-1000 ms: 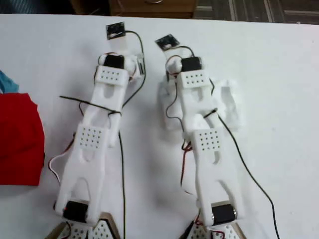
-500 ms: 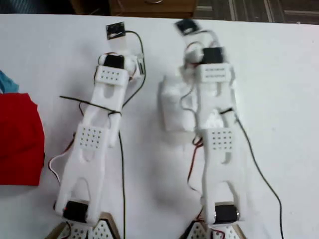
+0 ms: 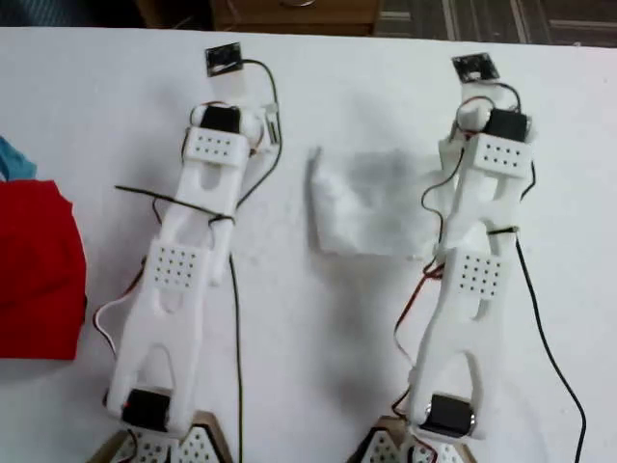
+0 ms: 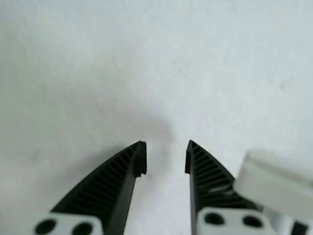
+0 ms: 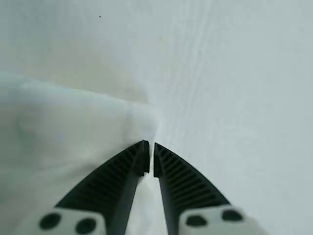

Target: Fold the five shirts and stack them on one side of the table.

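A white shirt (image 3: 371, 203), folded into a rough rectangle, is laid flat on the white tabletop (image 3: 96, 87), between the two arms and somewhat nearer the far edge than the near one. Its right-hand side is overlapped by the right arm (image 3: 472, 280), which is stretched from the near edge toward the far edge. In the right wrist view the right gripper (image 5: 149, 157) is seen at the shirt's edge (image 5: 63, 132). Its black ribbed jaws are drawn together to a thin slit, and the hem of the cloth lies beside the left jaw. Bare tabletop is seen beyond that edge.

The left arm (image 3: 183, 260) is likewise extended from the near edge toward the far edge, well apart from the white shirt. The left gripper (image 4: 164, 159) is held just above bare tabletop with its jaws parted and nothing between them; a faint shadow is cast on the surface below the tips.

A red shirt (image 3: 34, 270) is placed at the left edge of the tabletop, bunched into a thick pad and partly cut off by the frame. A small piece of blue cloth (image 3: 12, 159) is seen just beyond it, on its far side, also at the left edge.
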You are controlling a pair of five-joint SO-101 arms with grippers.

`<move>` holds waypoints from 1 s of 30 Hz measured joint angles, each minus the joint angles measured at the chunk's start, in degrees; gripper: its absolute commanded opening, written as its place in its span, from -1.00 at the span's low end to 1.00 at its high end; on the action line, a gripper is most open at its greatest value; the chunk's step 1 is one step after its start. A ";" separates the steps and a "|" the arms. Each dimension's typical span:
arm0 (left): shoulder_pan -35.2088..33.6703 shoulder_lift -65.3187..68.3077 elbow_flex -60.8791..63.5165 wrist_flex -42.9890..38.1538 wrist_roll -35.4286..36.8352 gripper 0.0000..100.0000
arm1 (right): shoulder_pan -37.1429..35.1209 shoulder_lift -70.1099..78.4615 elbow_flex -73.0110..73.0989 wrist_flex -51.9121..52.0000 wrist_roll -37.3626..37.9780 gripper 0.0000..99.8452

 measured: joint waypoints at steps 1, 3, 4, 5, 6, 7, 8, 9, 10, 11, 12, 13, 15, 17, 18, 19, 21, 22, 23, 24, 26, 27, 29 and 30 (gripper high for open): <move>0.00 0.00 0.00 0.00 0.00 -0.70 | 0.00 0.88 0.00 -1.23 0.00 -0.96; 0.00 0.00 0.00 0.00 0.00 -0.70 | -0.09 2.20 0.00 -3.52 0.00 -0.96; 0.00 0.00 0.00 0.00 0.00 -0.70 | -0.18 2.73 0.00 -4.66 0.00 -0.96; 0.00 0.00 0.00 0.00 0.00 -0.70 | -0.35 3.16 0.00 -5.89 0.00 -0.96; 0.00 0.00 0.00 0.00 0.00 -0.70 | -0.53 3.52 0.00 -7.21 0.00 -0.96; 0.00 0.00 0.00 0.00 0.00 -0.70 | -0.70 3.78 0.00 -8.53 0.00 -0.96; 0.00 0.00 0.00 0.00 0.00 -0.70 | -0.79 3.96 0.00 -9.76 0.00 -0.96; 0.00 0.00 0.00 0.00 0.00 -0.70 | -0.79 4.13 0.00 -10.99 0.00 -0.96; 0.00 0.00 0.00 0.00 0.00 -0.70 | -0.79 4.13 0.00 -12.04 0.00 -0.96; 0.00 0.00 0.00 0.00 0.00 -0.70 | -0.79 4.13 0.00 -12.66 0.00 -0.96; 0.00 0.00 0.00 0.00 0.00 -0.70 | -0.79 4.13 -0.18 -12.75 0.00 -0.96; 0.00 0.00 0.00 0.00 0.00 -0.70 | -0.79 4.13 -0.53 -12.75 0.00 -0.96; 0.00 0.00 0.00 0.00 0.00 -0.70 | -0.79 4.04 -1.23 -10.73 0.00 -0.96; 0.00 0.00 0.00 0.00 0.00 -0.70 | -0.88 2.99 -1.67 -7.30 0.00 -0.96; 0.00 0.00 0.00 0.00 0.00 -0.70 | -0.97 2.11 -1.67 -5.45 0.00 -0.96; 0.00 0.00 0.00 0.00 0.00 -0.70 | -1.05 0.88 -1.67 -3.60 0.00 -0.96; 0.00 0.00 0.00 0.00 0.00 -0.70 | -1.58 -1.85 -1.67 1.05 0.00 -0.96; 0.00 0.00 0.00 0.00 0.00 -0.70 | -2.02 -3.25 -1.67 3.43 0.00 -0.96; 0.00 0.00 0.00 0.00 0.00 -0.70 | -2.64 -4.48 -1.67 5.01 0.00 -0.96; 0.00 0.00 0.00 0.00 0.00 -0.70 | -3.16 -5.54 -1.67 5.27 0.00 -0.96; 0.00 0.00 0.00 0.00 0.00 -0.70 | -4.22 -7.82 -1.67 5.63 0.00 -0.96; 0.00 0.00 0.00 0.00 -0.18 -0.70 | -5.10 -8.79 -1.67 5.63 0.00 -0.96; 0.26 0.00 0.00 0.00 -0.53 -0.70 | -7.56 -9.76 -1.41 5.63 0.00 -0.96; 0.70 0.00 0.00 0.00 -1.32 -0.70 | -8.97 -9.76 -0.79 5.63 0.00 -0.96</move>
